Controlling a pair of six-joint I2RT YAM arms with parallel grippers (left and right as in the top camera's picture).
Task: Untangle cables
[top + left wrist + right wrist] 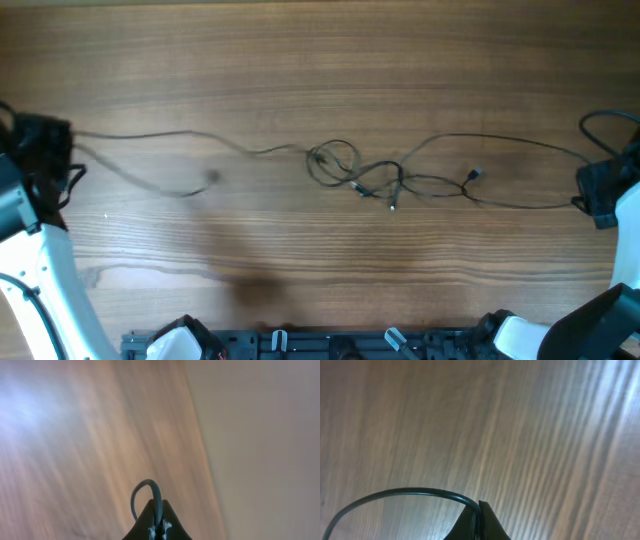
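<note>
Across the wooden table (320, 60) the cables (365, 180) are lying knotted at mid-surface while your left gripper (156, 521) and right gripper (479, 516) are each pinching a strand, seemingly stretching them apart, so next you are likely needing grips closer to the middle.

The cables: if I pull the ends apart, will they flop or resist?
Probably floppy and light: the cables lie in loose curls. Pulled, their knotted middle would likely tighten or drag along. Thin cord may slip from the left gripper and right gripper, both shut on it.
</note>
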